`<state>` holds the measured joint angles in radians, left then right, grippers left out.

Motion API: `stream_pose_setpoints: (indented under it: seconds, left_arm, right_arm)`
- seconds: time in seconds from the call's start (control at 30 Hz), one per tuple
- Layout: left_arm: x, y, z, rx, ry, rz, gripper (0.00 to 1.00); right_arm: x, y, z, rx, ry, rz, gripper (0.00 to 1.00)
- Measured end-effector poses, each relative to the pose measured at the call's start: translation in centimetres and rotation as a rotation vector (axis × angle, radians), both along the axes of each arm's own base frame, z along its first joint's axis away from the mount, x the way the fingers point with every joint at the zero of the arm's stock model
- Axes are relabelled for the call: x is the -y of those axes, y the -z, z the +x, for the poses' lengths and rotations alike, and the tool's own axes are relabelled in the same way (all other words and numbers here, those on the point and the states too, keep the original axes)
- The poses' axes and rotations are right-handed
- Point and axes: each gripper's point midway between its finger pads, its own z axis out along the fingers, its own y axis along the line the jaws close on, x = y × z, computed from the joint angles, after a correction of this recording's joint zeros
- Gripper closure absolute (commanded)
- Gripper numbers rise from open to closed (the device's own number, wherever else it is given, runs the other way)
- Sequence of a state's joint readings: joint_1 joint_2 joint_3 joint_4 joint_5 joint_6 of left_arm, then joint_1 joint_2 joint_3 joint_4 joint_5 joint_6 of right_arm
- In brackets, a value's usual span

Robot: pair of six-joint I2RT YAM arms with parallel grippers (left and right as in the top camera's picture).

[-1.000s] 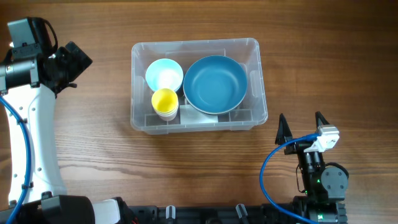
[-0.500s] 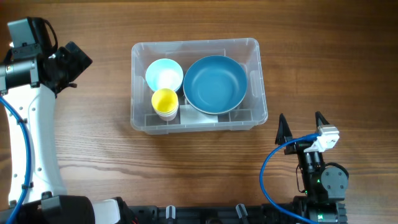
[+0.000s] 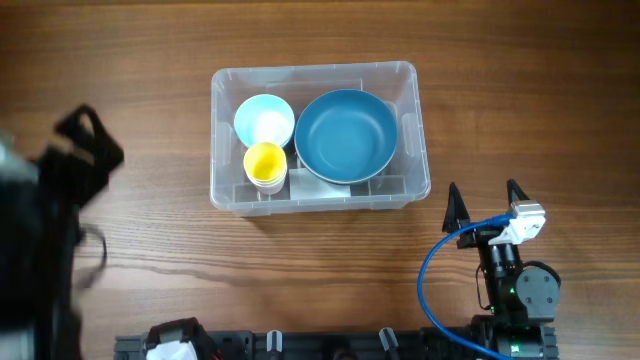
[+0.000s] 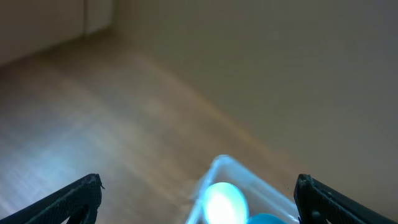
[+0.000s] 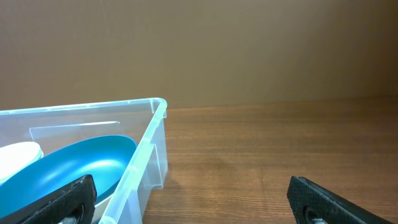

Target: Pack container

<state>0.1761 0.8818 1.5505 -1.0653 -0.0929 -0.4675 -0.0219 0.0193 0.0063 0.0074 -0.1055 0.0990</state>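
Note:
The clear plastic container (image 3: 417,150) sits in the middle of the table. It holds a large blue bowl (image 3: 345,135), a pale blue cup (image 3: 264,120) and a yellow cup (image 3: 264,160). My right gripper (image 3: 487,198) is open and empty, below and right of the container. The right wrist view shows the container's corner (image 5: 155,124) and the blue bowl (image 5: 74,165). My left arm is a dark blur at the left edge; its gripper (image 4: 199,196) is open and empty, far from the container (image 4: 217,167), which shows blurred.
Bare wooden table (image 3: 520,90) surrounds the container. A blue cable (image 3: 435,270) loops beside the right arm base. Black mounts line the front edge (image 3: 300,345).
My left arm has swung up and toward the front left and is now motion-blurred. The right arm and the container's contents have not moved.

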Motion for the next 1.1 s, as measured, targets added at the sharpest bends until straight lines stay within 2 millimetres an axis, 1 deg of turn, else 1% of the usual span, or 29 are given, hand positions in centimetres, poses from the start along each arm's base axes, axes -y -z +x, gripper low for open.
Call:
stream_pose_setpoints:
  seconds: [0.07, 0.1, 0.17, 0.3, 0.4, 0.47, 0.57, 0.67, 0.73, 0.77, 0.83, 0.93, 0.97, 1.0, 1.03, 1.1]
  left_arm:
    - [0.8, -1.7, -2.6, 0.082, 0.014, 0.020, 0.00]
    - [1.2, -2.5, -4.3, 0.130, 0.020, 0.029, 0.00]
    - [1.8, -3.3, -7.7, 0.210, 0.032, 0.041, 0.00]
    - [2.6, -3.0, -13.9, 0.335, 0.052, 0.053, 0.00]
    - [2.8, -1.8, -16.9, 0.395, 0.058, 0.058, 0.00]
    - [2.8, -0.5, -17.9, 0.410, 0.056, 0.060, 0.00]
    - [2.9, 1.6, -17.9, 0.399, 0.058, 0.058, 0.00]
    - [3.0, 4.2, -16.8, 0.348, 0.070, 0.050, 0.00]
    - [3.0, 6.8, -15.5, 0.288, 0.074, 0.036, 0.00]
    - [3.0, 7.7, -14.9, 0.269, 0.075, 0.028, 0.00]
    - [2.9, 10.0, -13.3, 0.214, 0.072, 0.000, 0.00]
    - [2.9, 11.6, -11.0, 0.206, 0.068, -0.028, 0.00]
    - [2.9, 12.9, -9.7, 0.185, 0.073, -0.044, 0.00]
    - [3.0, 13.2, -8.9, 0.194, 0.077, -0.051, 0.00]
    - [3.0, 13.0, -8.0, 0.230, 0.080, -0.052, 0.00]
    - [3.1, 13.6, -6.5, 0.252, 0.089, -0.059, 0.00]
  right_arm:
    - [0.0, 0.0, 0.0, 0.000, 0.000, 0.000, 0.00]
    - [0.0, 0.0, 0.0, 0.000, 0.000, 0.000, 0.00]
    - [0.0, 0.0, 0.0, 0.000, 0.000, 0.000, 0.00]
    - [0.0, 0.0, 0.0, 0.000, 0.000, 0.000, 0.00]
    - [0.0, 0.0, 0.0, 0.001, 0.000, 0.000, 0.00]
    - [0.0, 0.0, 0.0, 0.001, 0.000, 0.000, 0.00]
    - [0.0, 0.0, 0.0, 0.001, -0.002, 0.000, 0.00]
    - [-0.1, 0.0, 0.0, 0.001, -0.003, 0.000, 0.00]
    - [-0.1, 0.0, 0.0, 0.002, -0.003, 0.000, 0.00]
    - [-0.1, 0.0, 0.0, 0.002, -0.003, 0.000, 0.00]
    - [-0.1, 0.0, 0.0, 0.001, -0.004, 0.000, 0.00]
    - [-0.1, 0.0, 0.0, 0.001, -0.004, 0.000, 0.00]
    - [-0.1, 0.0, 0.0, 0.002, -0.004, 0.000, 0.00]
    - [-0.1, 0.0, 0.0, 0.001, -0.004, 0.000, 0.01]
    - [-0.1, 0.0, 0.0, 0.001, -0.003, 0.000, 0.00]
    - [-0.1, 0.0, 0.0, 0.002, -0.004, 0.000, 0.00]
